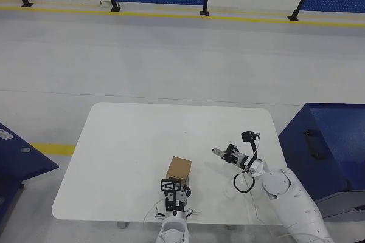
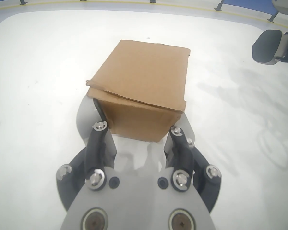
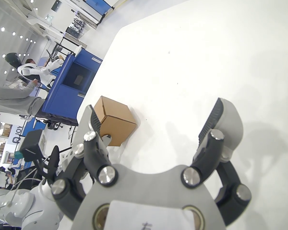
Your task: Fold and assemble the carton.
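White worktop [image 1: 121, 158] with rounded corners, set on a pale floor [image 1: 170, 61] marked with a yellow line [image 1: 53, 148]; a blue cabinet [image 1: 328, 152] is seen just beside the worktop at the robot's right.

Container: one brown carton [image 2: 144, 77] is shown standing on the worktop close to its near edge, roughly midway along that edge. It is formed into a box and its upper face is covered by a flap. At the near rim of that face, a second cardboard layer is seen just under the flap's edge (the two layers are not quite flush). What lies inside cannot be told, since no opening is presented.

Left claw [image 2: 138, 123]: it is placed at the near, lower end of the carton, low over the worktop. Its fingers [image 2: 86, 118] are set on two opposite sides of the carton and are closing on the cardboard, but the carton is not yet clamped between them.

Right claw [image 3: 154, 113]: it is held above bare worktop to the right of the carton and well apart from it. Its fingers [image 3: 226, 118] are spread wide; nothing is held between them and nothing is touched.
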